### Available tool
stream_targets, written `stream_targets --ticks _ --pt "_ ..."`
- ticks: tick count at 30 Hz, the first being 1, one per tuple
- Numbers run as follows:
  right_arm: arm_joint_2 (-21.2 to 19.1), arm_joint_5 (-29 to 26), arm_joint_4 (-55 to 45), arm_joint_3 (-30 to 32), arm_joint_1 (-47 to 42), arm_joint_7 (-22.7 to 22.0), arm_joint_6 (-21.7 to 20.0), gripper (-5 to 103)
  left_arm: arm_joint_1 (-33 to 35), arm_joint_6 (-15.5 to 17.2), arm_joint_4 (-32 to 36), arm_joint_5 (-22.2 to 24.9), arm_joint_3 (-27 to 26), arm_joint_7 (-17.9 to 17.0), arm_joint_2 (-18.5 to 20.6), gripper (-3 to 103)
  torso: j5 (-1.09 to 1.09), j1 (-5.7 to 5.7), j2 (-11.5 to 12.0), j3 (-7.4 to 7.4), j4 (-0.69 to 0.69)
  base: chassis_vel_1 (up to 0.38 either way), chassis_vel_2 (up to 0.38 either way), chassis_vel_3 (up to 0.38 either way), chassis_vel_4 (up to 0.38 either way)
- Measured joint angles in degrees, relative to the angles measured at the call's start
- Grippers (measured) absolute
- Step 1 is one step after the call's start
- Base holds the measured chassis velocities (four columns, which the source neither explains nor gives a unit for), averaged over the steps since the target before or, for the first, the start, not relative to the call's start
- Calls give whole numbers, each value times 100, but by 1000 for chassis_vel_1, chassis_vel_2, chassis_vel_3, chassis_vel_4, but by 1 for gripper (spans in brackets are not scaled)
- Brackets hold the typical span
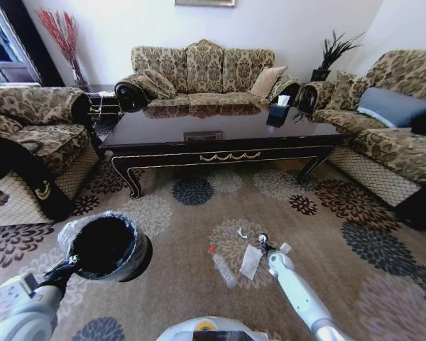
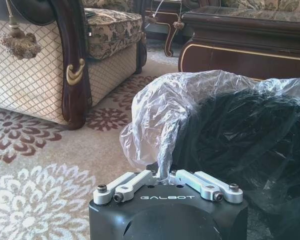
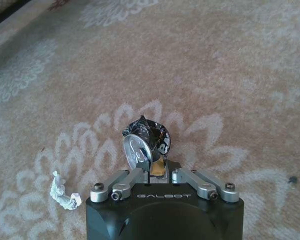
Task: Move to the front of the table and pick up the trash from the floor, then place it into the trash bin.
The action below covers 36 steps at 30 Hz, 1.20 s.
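Trash bin (image 1: 112, 247) hangs from the left gripper (image 2: 165, 176), jaws clamped on its liner (image 2: 160, 115), while the right gripper's (image 3: 157, 167) jaws pinch a crushed can (image 3: 145, 140) above the carpet (image 3: 230, 75)

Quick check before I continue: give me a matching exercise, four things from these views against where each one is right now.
1. trash bin
2. crushed can
3. clear bottle
4. tissue box

a. lying on the carpet
b. on the table
c. held by the left gripper
d. in the right gripper

Pairs: 1-c, 2-d, 3-a, 4-b
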State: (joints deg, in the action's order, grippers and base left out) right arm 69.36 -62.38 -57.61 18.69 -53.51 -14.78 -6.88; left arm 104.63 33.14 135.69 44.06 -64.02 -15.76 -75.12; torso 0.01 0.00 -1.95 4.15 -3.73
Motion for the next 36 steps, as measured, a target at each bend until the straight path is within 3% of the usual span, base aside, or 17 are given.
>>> stream_targets --ticks 7,19,22,26,31,32,35,36 --pt "-203 -17 -901 108 -408 11 6 15 -70 0 -24 -15 120 2 -14 3 0 0 0 0 -1 0 0 0 0" --pt "-1019 -17 -4195 22 -1368 -42 24 15 -282 1 -42 -37 599 2 -44 3 -1 0 -1 0 0 0 0 0 0" --pt "-1192 -39 -4593 -81 -1370 3 85 15 -345 5 -29 -30 682 1 -37 3 -3 0 0 0 0 0 0 0 0" --pt "-1584 -117 -5107 -385 -1236 424 337 15 -534 30 -52 2 879 -14 -9 3 -1 0 0 0 -1 0 0 0 0" --pt "-2402 -175 -5395 -1238 -644 1903 1175 15 -892 102 -241 -40 1336 -89 -5 3 0 0 0 0 0 0 0 0 0" --pt "-2402 -175 -5395 -1238 -644 1903 1175 15 -892 102 -241 -40 1336 -89 -5 3 0 0 0 0 0 0 0 0 0" --pt "-2767 -171 -5393 -1876 -127 2680 1585 15 -1065 116 -425 -183 1642 -103 60 3 -1 0 0 0 -1 0 0 0 0" --pt "-2767 -171 -5393 -1876 -127 2680 1585 15 -1065 116 -425 -183 1642 -103 60 3 -1 0 0 0 -1 0 0 0 0"
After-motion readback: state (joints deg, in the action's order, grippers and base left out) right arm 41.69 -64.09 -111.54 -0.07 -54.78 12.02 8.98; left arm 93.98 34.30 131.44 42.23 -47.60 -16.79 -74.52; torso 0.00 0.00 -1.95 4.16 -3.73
